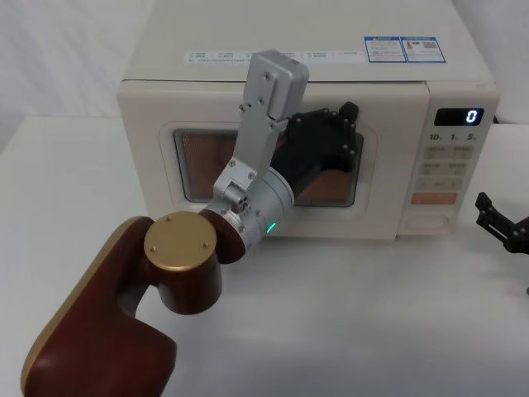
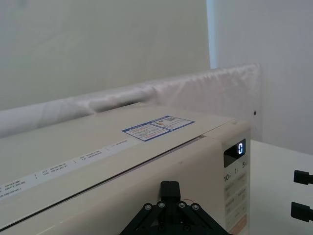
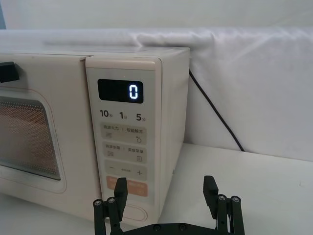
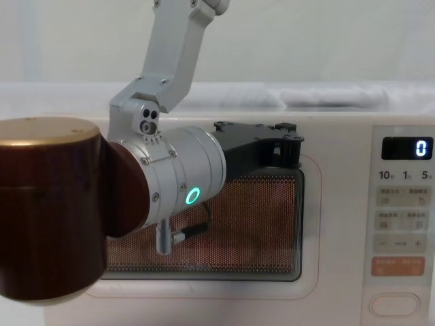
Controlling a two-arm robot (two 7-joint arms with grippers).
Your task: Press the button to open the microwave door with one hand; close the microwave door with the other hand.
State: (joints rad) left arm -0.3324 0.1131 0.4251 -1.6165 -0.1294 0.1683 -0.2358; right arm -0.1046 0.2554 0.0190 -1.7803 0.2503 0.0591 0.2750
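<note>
Nearest the head cam: left arm's maroon shoulder/elbow link w/ gold cap, then a silver wrist segment w/ a green light, angling up and fwd across the microwave door. Left hand is black, sits against the upper right part of the door window; in chest view it lies at the window's top edge. Can't tell from any view whether its fingers are spread or closed. Left wrist cam looks along the microwave top, w/ the hand's black base at the lower edge.

Right hand hangs low at the right of the microwave, over the white table, apart from the appliance. In right wrist view its two black fingers stand spread w/ a clear gap, nothing between them, pointing toward the lower corner of the control panel.

Door looks slightly ajar, a little out from the front face, cream-white w/ dark mesh window.

Button: 1 wide cream oval key at the very bottom of the panel, under the orange key; in right wrist view it sits just beyond the right hand's left finger, not touched.

Counts: 1 microwave, 1 door, 1 display reading "0", 1 orange key, 1 oval button, 2 hands. 1 black cable runs down behind the microwave's right side.
</note>
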